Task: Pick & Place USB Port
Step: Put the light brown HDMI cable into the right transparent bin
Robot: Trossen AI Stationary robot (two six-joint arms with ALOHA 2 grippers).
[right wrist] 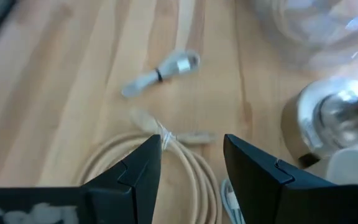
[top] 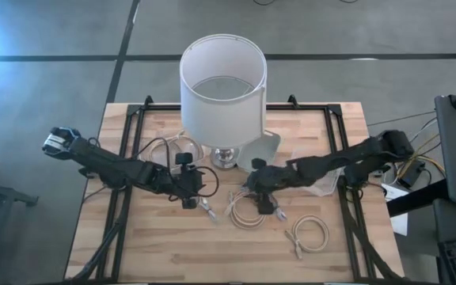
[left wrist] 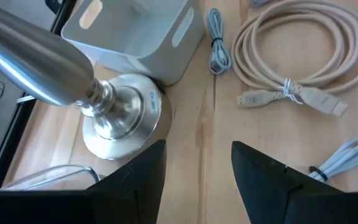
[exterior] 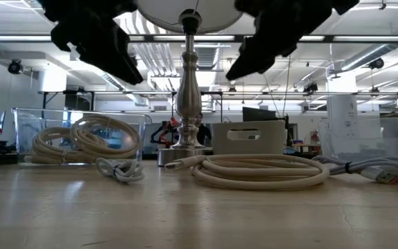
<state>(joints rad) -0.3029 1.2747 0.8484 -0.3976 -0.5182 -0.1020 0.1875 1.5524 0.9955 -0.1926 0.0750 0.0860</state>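
From above, the left gripper (top: 190, 192) hangs over the table's middle, just left of a small bundled grey cable (top: 207, 209) that lies at its near-right side. The right gripper (top: 264, 198) hovers over the far-right edge of a coiled beige USB cable (top: 245, 210). A second beige coil (top: 308, 235) lies apart, nearer and to the right. A lamp (top: 223, 87) stands at the far middle of the wooden table (top: 165, 245), a white bin (top: 261, 149) just right of its base, a clear container (top: 182, 148) to its left.

At table height, both grippers hang dark above the surface, clear of the big beige coil (exterior: 258, 170) lying flat in front of the lamp's stem (exterior: 187, 86). The small grey bundle (exterior: 120, 169) rests left of it, another cable (exterior: 372, 169) to the right.

The left wrist view shows its fingers (left wrist: 135, 180) partly open and empty, with the lamp base (left wrist: 120, 117) and the beige coil's plugs (left wrist: 291, 97) beyond them.

The right wrist view shows its fingers (right wrist: 132, 171) also partly open, holding nothing, the coil's tied plug ends (right wrist: 166, 135) lying on the wood between and just beyond them.
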